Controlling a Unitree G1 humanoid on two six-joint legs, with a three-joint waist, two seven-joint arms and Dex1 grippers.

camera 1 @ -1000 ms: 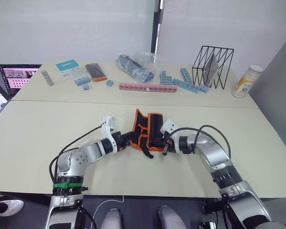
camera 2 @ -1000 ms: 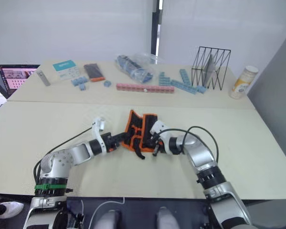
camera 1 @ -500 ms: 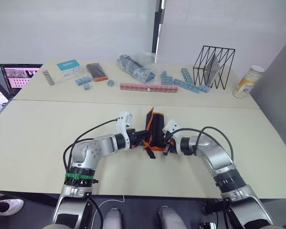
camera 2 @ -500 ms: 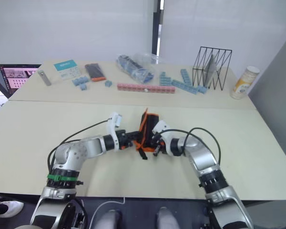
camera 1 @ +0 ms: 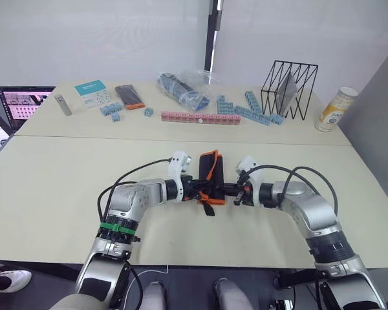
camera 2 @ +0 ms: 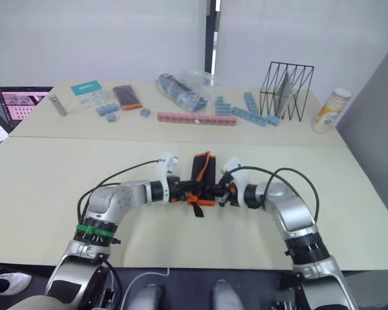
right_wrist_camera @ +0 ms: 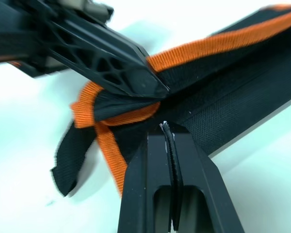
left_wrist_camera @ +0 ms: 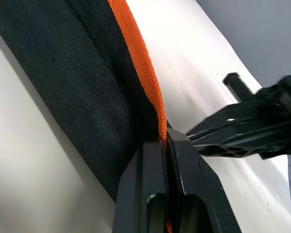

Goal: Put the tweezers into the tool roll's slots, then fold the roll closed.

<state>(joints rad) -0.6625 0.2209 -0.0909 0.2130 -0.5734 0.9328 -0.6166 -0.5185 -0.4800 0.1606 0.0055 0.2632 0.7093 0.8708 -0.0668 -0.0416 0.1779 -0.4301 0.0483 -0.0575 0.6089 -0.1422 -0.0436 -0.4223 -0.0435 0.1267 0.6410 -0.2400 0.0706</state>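
Observation:
The tool roll (camera 1: 209, 173), black with orange trim, lies folded into a narrow bundle on the table in front of me. Its small strap (camera 1: 209, 208) trails toward the near edge. My left gripper (camera 1: 195, 188) is shut on the roll's orange trim (left_wrist_camera: 145, 73) from the left. My right gripper (camera 1: 229, 189) meets the roll from the right, shut with its tips on the black fabric (right_wrist_camera: 223, 111). The two grippers' tips nearly touch at the roll's near end. The tweezers and the slots are hidden.
On the far table stand a black wire rack (camera 1: 289, 89) and a yellow-and-white canister (camera 1: 335, 110). Also there are a pink block strip (camera 1: 199, 117), blue blocks (camera 1: 255, 111), a plastic bag (camera 1: 184, 89) and a small black case (camera 1: 130, 97). A laptop (camera 1: 22, 103) stands far left.
My left gripper has swept right with the roll's left flap, and the open roll now lies folded. My right gripper has shifted slightly right.

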